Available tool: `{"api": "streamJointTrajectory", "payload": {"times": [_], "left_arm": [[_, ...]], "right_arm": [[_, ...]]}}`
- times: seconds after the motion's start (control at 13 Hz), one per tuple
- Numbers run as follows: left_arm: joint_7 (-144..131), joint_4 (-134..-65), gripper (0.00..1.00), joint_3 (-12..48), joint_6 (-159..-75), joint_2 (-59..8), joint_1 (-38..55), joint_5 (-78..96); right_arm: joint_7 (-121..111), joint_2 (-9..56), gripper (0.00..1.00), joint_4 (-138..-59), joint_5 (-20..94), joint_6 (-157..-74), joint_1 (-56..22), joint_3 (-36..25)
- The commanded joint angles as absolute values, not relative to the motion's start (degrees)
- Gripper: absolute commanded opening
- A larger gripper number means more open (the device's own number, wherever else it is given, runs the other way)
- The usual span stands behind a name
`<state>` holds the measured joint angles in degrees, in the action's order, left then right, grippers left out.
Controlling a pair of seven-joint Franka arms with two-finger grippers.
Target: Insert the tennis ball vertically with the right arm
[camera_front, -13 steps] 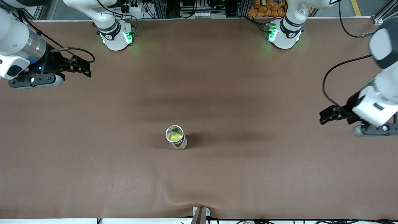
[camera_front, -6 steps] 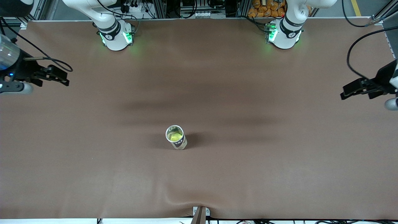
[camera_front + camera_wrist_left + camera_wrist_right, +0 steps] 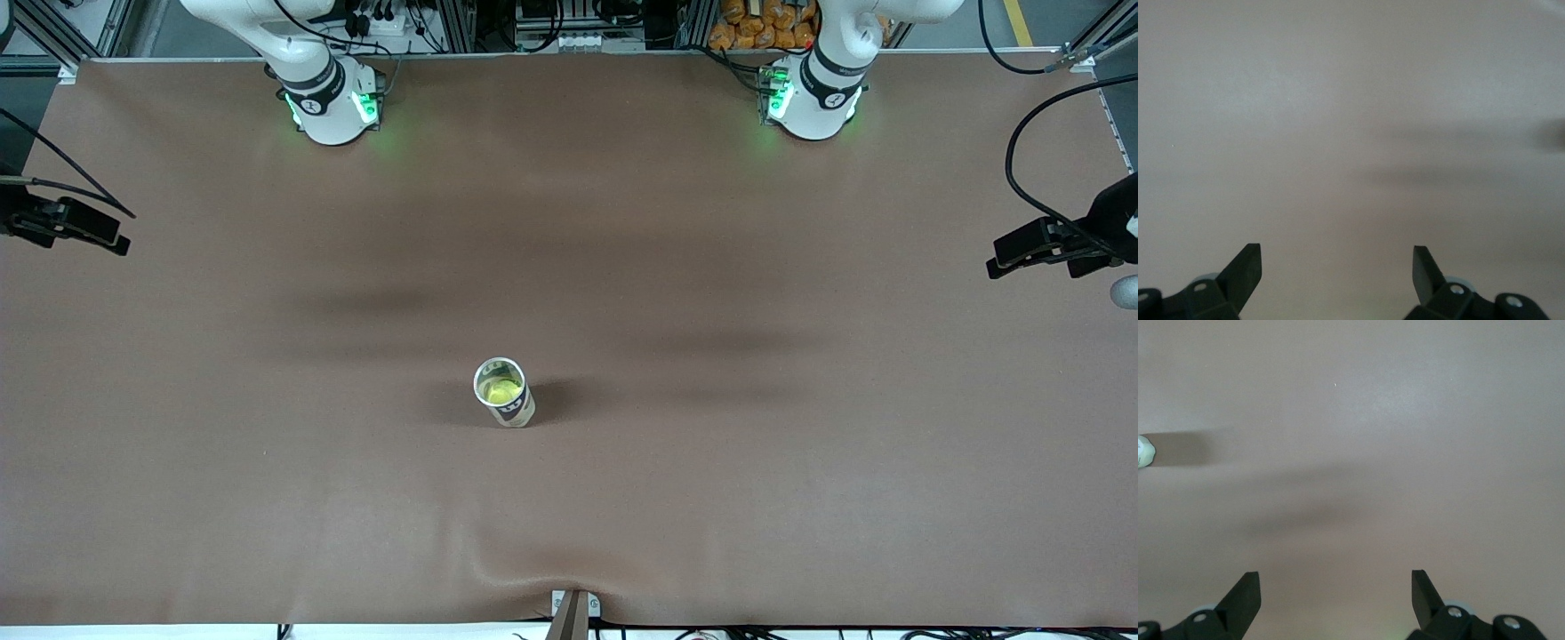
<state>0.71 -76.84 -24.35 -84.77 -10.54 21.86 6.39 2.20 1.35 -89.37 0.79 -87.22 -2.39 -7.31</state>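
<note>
A clear can (image 3: 516, 412) stands upright in the middle of the brown table (image 3: 711, 498). Its mouth is open on top, and a yellow-green tennis ball (image 3: 502, 389) sits inside it. My right gripper (image 3: 122, 242) hangs over the table's edge at the right arm's end, well away from the can. In the right wrist view the right gripper (image 3: 1336, 587) is open and holds nothing, and a pale bit of the can (image 3: 1143, 451) shows at the picture's border. My left gripper (image 3: 997, 265) is over the left arm's end, open and empty in its wrist view (image 3: 1337, 263).
The two arm bases (image 3: 331, 105) (image 3: 811, 100) stand along the table's back edge, lit green. A small metal bracket (image 3: 573, 609) sits at the table's front edge, where the brown cover wrinkles.
Both arms have drawn outward toward their ends of the table, and only the grippers still show. Both grippers stayed open. The can and ball have not moved.
</note>
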Motion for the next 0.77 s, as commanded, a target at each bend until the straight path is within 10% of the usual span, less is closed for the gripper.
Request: {"api": "streamJointTrajectory", "payload": {"times": [0.0,0.69], "left_arm": [[1.8,-76.9,1.0,-24.1,-84.7,-10.2,22.1,5.4],[1.0,-76.7,1.0,1.2,-82.4,-9.1,-1.4,1.9]], "right_arm": [[-0.7,2.2,1.0,-87.6,-0.2,-87.6,-2.5,-6.8],[-2.5,1.8,1.0,-85.4,-0.4,-89.3,-1.3,-6.6]]}}
